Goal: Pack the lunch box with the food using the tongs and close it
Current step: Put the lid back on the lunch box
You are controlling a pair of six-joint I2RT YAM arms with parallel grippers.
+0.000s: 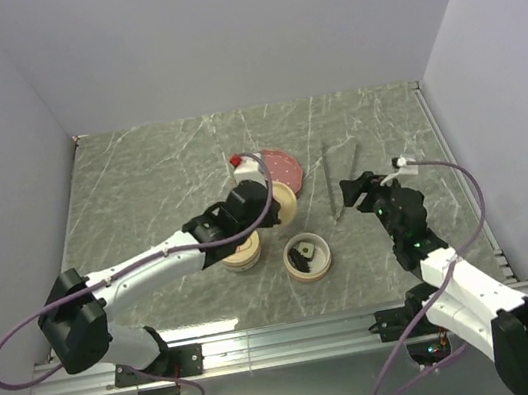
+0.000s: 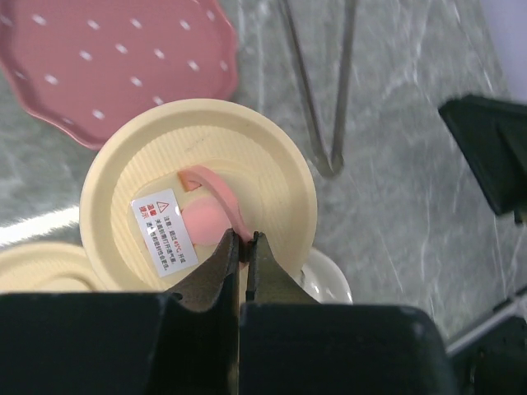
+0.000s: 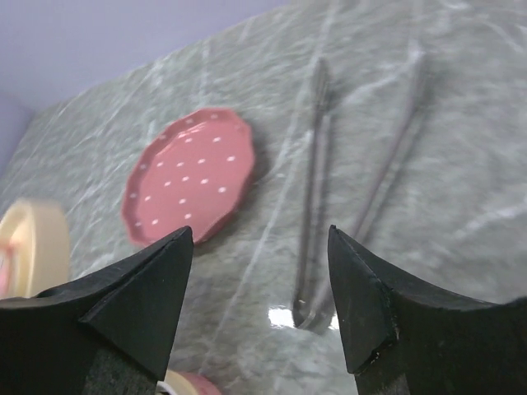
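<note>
The tongs [image 1: 336, 183] lie flat on the marble table right of centre, their joined end [image 3: 306, 311] nearest me. My right gripper [image 3: 259, 239] hovers open just short of that end, nothing between its fingers; it shows in the top view too [image 1: 359, 190]. A round cream lunch box [image 1: 325, 248] holds dark pieces of food [image 1: 303, 255]. My left gripper [image 2: 247, 239] is shut on the pink tab [image 2: 216, 191] of a cream round lid [image 2: 272, 173], held above the table left of the tongs.
An empty pink dotted plate [image 1: 277, 165] lies behind the held lid. A second cream round container [image 1: 243, 256] sits under my left arm, left of the lunch box. A white rounded object [image 2: 333, 280] peeks from beneath the held lid.
</note>
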